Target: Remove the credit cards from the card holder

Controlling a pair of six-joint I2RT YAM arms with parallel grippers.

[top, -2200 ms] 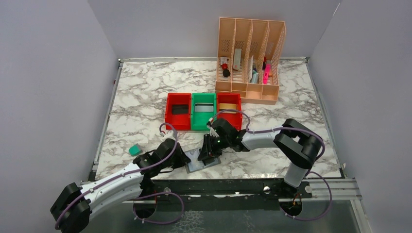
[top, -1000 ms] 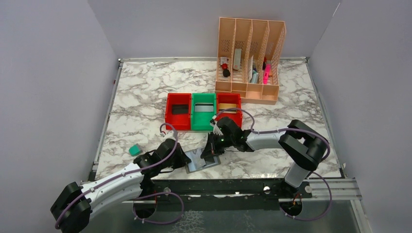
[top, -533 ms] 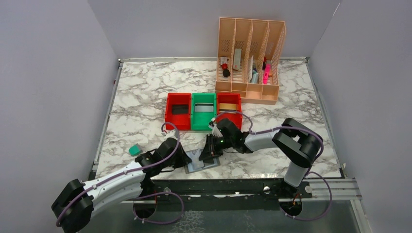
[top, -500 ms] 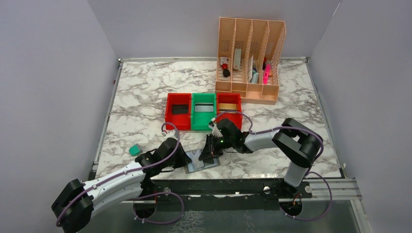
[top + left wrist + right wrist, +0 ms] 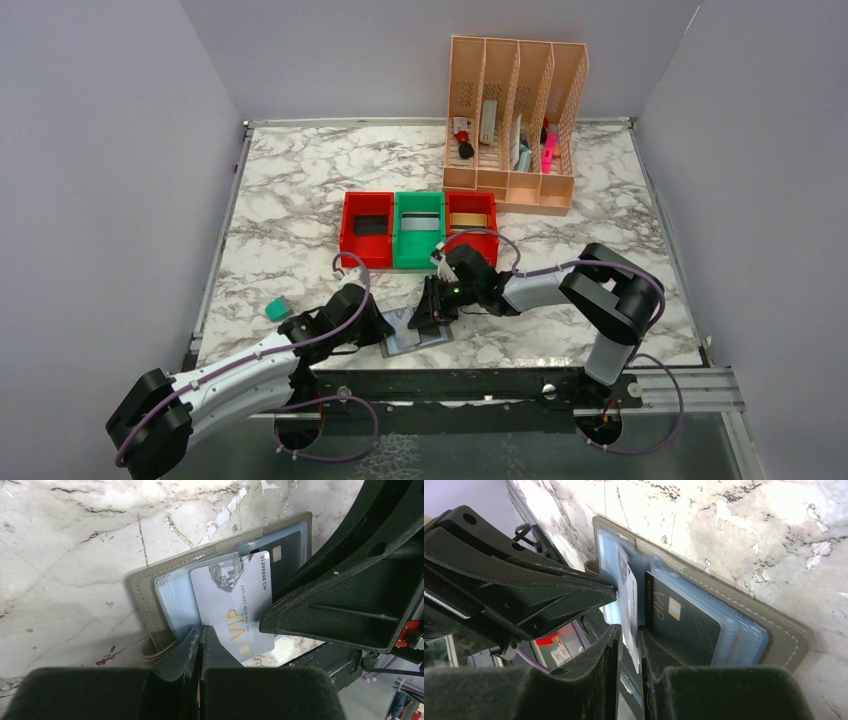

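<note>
— Where's the flat grey folding card holder [image 5: 142, 592]?
— Open at the marble table [image 5: 290, 200] near edge, half hidden under both arms; red and green plastic bins [image 5: 418, 262] sit farther back
— Fingers?
— On the right gripper [image 5: 630, 642], narrowly parted around the silver VIP card [image 5: 232, 600]; on the left gripper [image 5: 201, 645], pressed together at the holder's near edge

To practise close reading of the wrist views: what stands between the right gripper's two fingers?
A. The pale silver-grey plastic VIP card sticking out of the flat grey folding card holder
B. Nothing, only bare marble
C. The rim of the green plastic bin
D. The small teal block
A: in the right wrist view the silver-grey VIP card stands edge-on between the fingers of the right gripper, sticking out of the grey folding card holder.
</note>
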